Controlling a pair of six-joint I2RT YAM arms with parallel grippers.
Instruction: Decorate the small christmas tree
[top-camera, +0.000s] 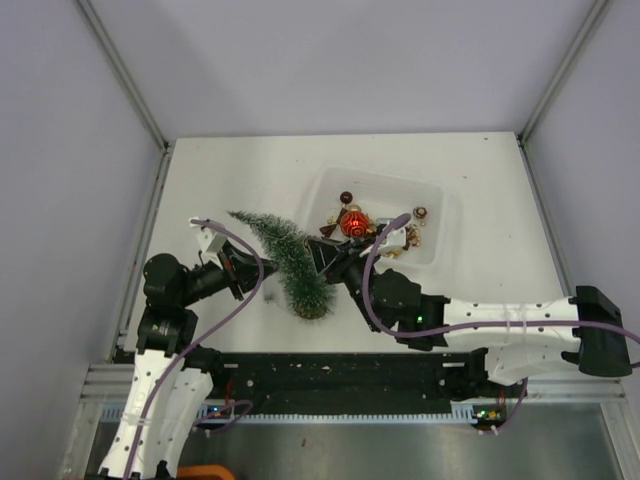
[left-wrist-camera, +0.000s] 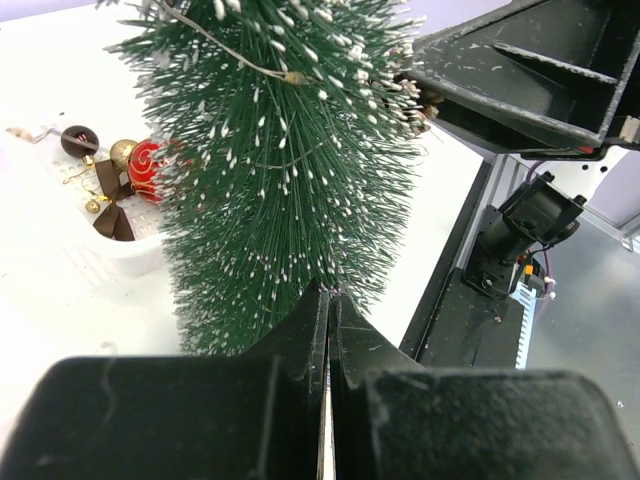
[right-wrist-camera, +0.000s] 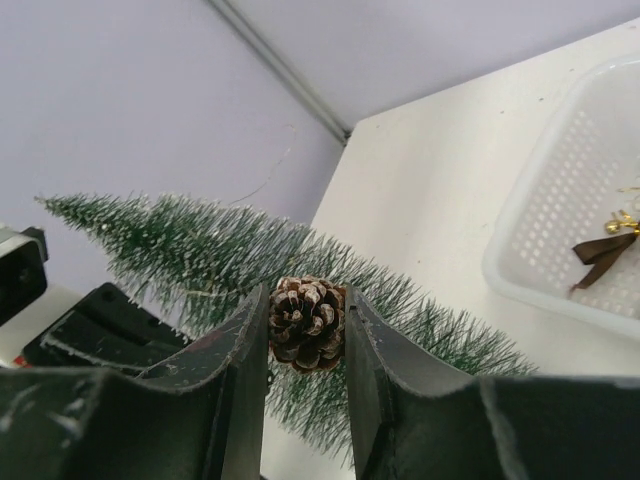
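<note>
The right pincer (right-wrist-camera: 306, 296), clamped on a frosted pinecone (right-wrist-camera: 306, 326), holds it against the small christmas tree (right-wrist-camera: 190, 240) just ahead, opposite the closed-up left pincer (left-wrist-camera: 328, 296); unless bristles catch it, the cone may drop.

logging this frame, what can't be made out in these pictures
- Base of the small christmas tree: it shows in top external, but the left gripper blocks it in left wrist.
- What the left gripper pinches, if anything: buried in bristles.
- The ornaments: they show in top external, but the white tray is cut off in right wrist.
</note>
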